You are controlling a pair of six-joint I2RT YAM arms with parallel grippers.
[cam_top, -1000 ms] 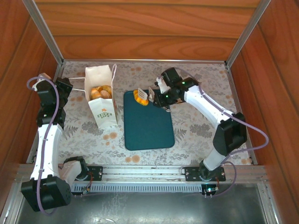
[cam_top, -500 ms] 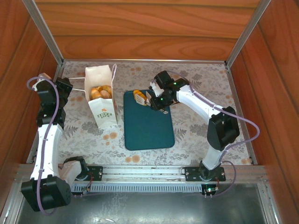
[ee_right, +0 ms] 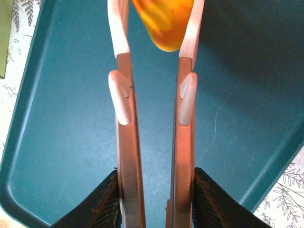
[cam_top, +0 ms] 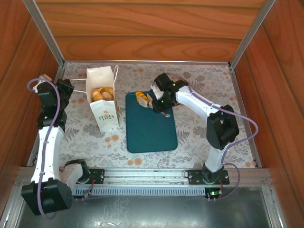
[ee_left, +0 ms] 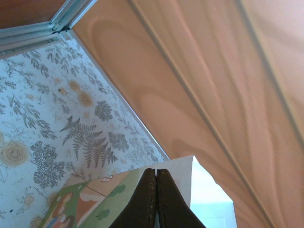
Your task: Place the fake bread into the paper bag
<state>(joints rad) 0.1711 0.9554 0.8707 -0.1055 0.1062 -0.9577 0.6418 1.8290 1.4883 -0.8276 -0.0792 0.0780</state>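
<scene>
One striped golden fake bread lies at the far left corner of the teal tray. My right gripper reaches over the tray from the right, and the tongs it holds press the fake bread from both sides at their tips; the right gripper is partly open and still closing. The white paper bag stands open to the tray's left with several golden pieces inside. My left gripper sits left of the bag, and in its wrist view the left gripper is shut in front of the paper bag's printed side.
The tray rests on a floral cloth. Wooden walls and metal corner posts close in the back and both sides. A thin white cord runs from the bag towards my left gripper.
My right gripper came down to the bread and its fingers squeezed the tongs narrower around it. The left arm and the bag stayed still.
</scene>
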